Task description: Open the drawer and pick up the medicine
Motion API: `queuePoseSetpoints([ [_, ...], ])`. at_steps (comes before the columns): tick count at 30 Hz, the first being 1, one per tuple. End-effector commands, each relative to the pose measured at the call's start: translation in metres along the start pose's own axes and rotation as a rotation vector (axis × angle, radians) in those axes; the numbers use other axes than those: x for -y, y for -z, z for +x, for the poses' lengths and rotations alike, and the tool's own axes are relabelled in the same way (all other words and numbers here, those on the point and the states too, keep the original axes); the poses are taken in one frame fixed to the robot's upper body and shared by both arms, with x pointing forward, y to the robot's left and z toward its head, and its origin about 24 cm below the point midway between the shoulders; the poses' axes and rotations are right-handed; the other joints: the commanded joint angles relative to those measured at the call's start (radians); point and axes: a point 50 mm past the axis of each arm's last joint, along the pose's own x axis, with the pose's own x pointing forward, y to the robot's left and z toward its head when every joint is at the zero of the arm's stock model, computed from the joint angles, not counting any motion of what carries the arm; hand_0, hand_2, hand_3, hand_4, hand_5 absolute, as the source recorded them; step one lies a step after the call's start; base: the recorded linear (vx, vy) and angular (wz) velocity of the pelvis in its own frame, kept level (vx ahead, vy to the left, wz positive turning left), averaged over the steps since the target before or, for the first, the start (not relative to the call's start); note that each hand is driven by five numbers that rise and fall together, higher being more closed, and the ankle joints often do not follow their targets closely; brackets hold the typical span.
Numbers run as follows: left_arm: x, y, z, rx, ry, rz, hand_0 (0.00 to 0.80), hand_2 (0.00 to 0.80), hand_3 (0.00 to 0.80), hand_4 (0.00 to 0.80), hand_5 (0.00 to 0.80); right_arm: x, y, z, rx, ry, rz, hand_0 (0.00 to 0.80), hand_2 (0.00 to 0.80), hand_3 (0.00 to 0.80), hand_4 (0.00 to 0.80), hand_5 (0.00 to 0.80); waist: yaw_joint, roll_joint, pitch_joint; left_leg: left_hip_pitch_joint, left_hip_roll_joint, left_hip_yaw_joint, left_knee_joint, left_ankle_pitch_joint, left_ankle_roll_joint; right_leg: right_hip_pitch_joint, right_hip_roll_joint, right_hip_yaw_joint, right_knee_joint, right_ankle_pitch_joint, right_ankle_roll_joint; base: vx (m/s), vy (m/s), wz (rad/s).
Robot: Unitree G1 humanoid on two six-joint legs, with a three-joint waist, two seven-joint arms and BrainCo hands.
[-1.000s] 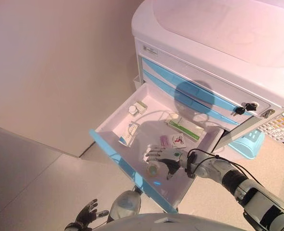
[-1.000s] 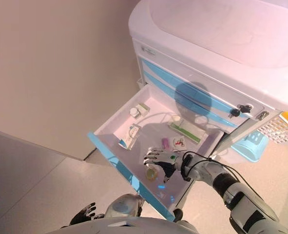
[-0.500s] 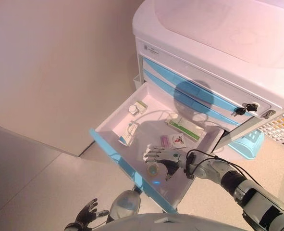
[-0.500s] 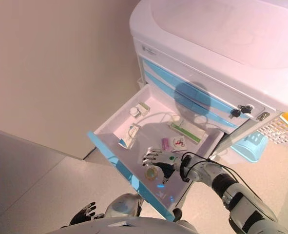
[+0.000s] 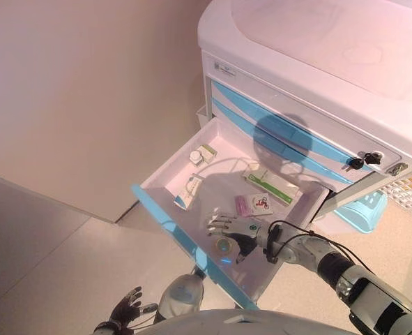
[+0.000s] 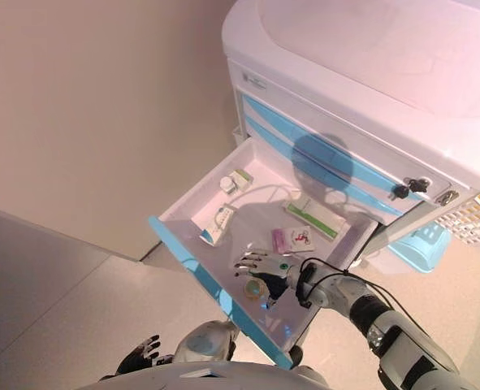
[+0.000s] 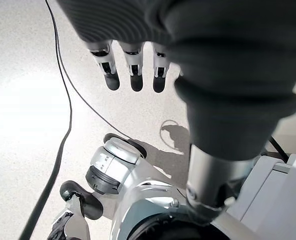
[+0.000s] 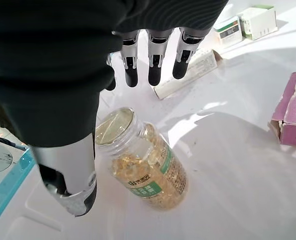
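Note:
The cart's bottom drawer stands pulled out, white inside with a blue front. A clear medicine bottle of yellow capsules stands upright near the drawer's front. My right hand hovers just over the bottle, fingers straight, thumb beside the bottle's mouth, nothing gripped. My left hand hangs low by the floor, fingers relaxed and empty.
Inside the drawer lie a pink box, a white card, a green-striped box, a blue-tipped box and small boxes at the back. A pale blue basket sits right of the white cart.
The camera has shifted a little. My right hand has crept slightly left over the bottle. The left hand stays put.

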Motion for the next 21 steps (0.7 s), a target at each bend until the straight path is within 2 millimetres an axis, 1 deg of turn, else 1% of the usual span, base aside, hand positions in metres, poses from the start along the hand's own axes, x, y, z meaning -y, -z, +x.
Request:
queuePoseSetpoints([
  [1, 0.0029, 0.0005, 0.001, -0.013, 0.034, 0.075, 0.0, 0.0, 0.0, 0.0, 0.0, 0.0102, -0.0257, 0.0139, 0.117, 0.1, 0.017, 0.0, 0.0, 0.0, 0.0, 0.0, 0.013, -0.021, 0.003, 0.0, -0.053, 0.019, -0.023, -0.06, 0.015, -0.056, -0.054, 0.067, 0.079, -0.01, 0.006, 0.0, 0.0, 0.0],
  [5, 0.005, -0.0009, 0.0019, -0.007, 0.036, 0.081, 0.0, 0.0, 0.0, 0.0, 0.0, 0.0112, -0.0235, 0.0144, 0.101, 0.098, 0.016, 0.0, 0.0, 0.0, 0.0, 0.0, 0.017, -0.021, 0.007, -0.003, -0.054, 0.014, -0.022, -0.059, 0.016, -0.059, -0.054, 0.065, 0.082, -0.01, 0.006, 0.0, 0.0, 0.0],
  [8, 0.0071, -0.0028, 0.0027, 0.0, 0.048, 0.083, 0.0, 0.0, 0.0, 0.0, 0.0, 0.0104, -0.0198, 0.0136, 0.082, 0.085, 0.014, 0.0, 0.0, 0.0, 0.0, 0.0, 0.019, -0.013, 0.012, -0.006, -0.057, 0.008, -0.023, -0.056, 0.016, -0.061, -0.056, 0.062, 0.081, -0.008, 0.007, 0.0, 0.0, 0.0],
  [10, 0.0079, -0.0037, 0.0032, 0.001, 0.052, 0.078, 0.0, 0.0, 0.0, 0.0, 0.0, 0.008, -0.0196, 0.0132, 0.079, 0.071, 0.01, 0.533, 0.533, 0.533, 0.533, 0.533, 0.018, -0.008, 0.013, -0.007, -0.059, 0.006, -0.023, -0.055, 0.017, -0.063, -0.058, 0.063, 0.081, -0.008, 0.007, -0.01, 0.016, 0.01],
  [11, 0.0082, -0.004, 0.0034, 0.001, 0.054, 0.078, 0.0, 0.0, 0.0, 0.0, 0.0, 0.0069, -0.0195, 0.0131, 0.076, 0.068, 0.012, 0.762, 0.762, 0.762, 0.762, 0.762, 0.019, -0.007, 0.013, -0.007, -0.059, 0.006, -0.023, -0.055, 0.017, -0.063, -0.059, 0.062, 0.082, -0.008, 0.008, 0.0, 0.0, 0.0],
  [12, 0.0083, -0.0041, 0.0035, 0.0, 0.055, 0.078, 0.0, 0.0, 0.0, 0.0, 0.0, 0.0063, -0.0195, 0.0132, 0.075, 0.068, 0.012, 0.8, 0.8, 0.8, 0.8, 0.8, 0.019, -0.007, 0.013, -0.007, -0.06, 0.006, -0.023, -0.055, 0.018, -0.063, -0.059, 0.062, 0.082, -0.008, 0.008, 0.0, 0.0, 0.0],
  [15, 0.0082, -0.0037, 0.0034, -0.002, 0.058, 0.081, 0.0, 0.0, 0.0, 0.0, 0.0, 0.0032, -0.0205, 0.014, 0.074, 0.064, 0.012, 0.8, 0.8, 0.8, 0.8, 0.8, 0.02, -0.007, 0.014, -0.008, -0.062, 0.005, -0.021, -0.054, 0.018, -0.063, -0.06, 0.062, 0.082, -0.008, 0.008, 0.0, 0.0, 0.0],
  [21, 0.0082, -0.0057, 0.004, 0.008, 0.062, 0.075, 0.0, 0.0, 0.0, 0.0, 0.0, 0.004, -0.0201, 0.0144, 0.074, 0.056, 0.014, 0.8, 0.8, 0.8, 0.8, 0.8, 0.018, -0.007, 0.018, -0.009, -0.061, 0.009, -0.022, -0.054, 0.019, -0.064, -0.06, 0.065, 0.08, -0.006, 0.01, 0.0, 0.0, 0.0],
])
